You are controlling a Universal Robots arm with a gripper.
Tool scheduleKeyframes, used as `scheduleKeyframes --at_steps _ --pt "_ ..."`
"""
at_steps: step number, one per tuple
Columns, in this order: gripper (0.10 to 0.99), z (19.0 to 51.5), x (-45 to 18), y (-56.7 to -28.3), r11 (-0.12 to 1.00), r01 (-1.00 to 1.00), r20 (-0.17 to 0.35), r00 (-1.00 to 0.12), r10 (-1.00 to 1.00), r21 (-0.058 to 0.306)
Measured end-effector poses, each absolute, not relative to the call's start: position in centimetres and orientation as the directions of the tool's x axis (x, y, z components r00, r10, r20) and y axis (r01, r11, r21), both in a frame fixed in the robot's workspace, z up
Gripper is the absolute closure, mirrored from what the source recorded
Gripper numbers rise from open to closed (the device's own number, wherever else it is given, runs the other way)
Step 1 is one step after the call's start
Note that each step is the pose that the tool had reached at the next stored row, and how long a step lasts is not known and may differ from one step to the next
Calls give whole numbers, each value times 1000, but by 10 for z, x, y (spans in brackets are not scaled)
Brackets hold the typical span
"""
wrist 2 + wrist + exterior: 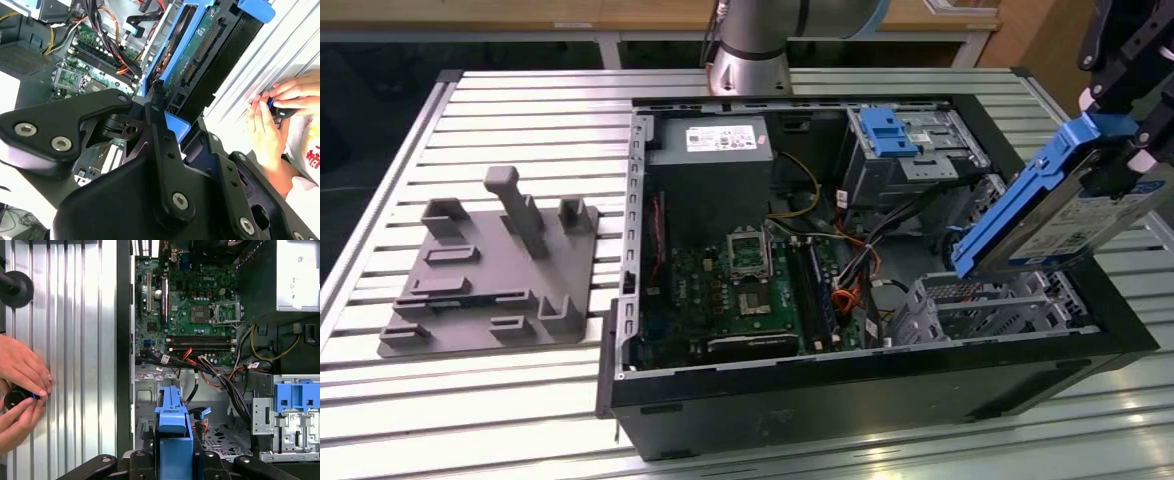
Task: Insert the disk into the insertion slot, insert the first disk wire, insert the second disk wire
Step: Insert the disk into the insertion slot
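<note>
On my bench [520, 95] the open case [761, 400] holds cables [220, 380] bunched just beside the slot [994, 305]. A person's hands [22, 370] rest outside the case wall. The disk [1051, 215] covers part of the slot, so I cannot tell whether they touch. My end effector [175, 460] clamps the disk, which is tilted over the case.

The disk [1057, 208] I carry, silver-grey in its bright blue carrier, hangs steeply tilted at the exterior view's right edge, its lower end over the insertion slot [981, 310], a grey perforated metal cage at lower right.
</note>
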State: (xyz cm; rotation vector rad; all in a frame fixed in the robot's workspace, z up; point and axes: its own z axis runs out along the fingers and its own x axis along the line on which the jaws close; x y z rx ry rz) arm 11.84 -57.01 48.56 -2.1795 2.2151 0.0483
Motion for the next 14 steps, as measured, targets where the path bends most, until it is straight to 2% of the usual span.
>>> scheduleKeyframes --at_steps 14 --pt "722 482 111 -565 32 -1000 -45 -31 -998 -2"
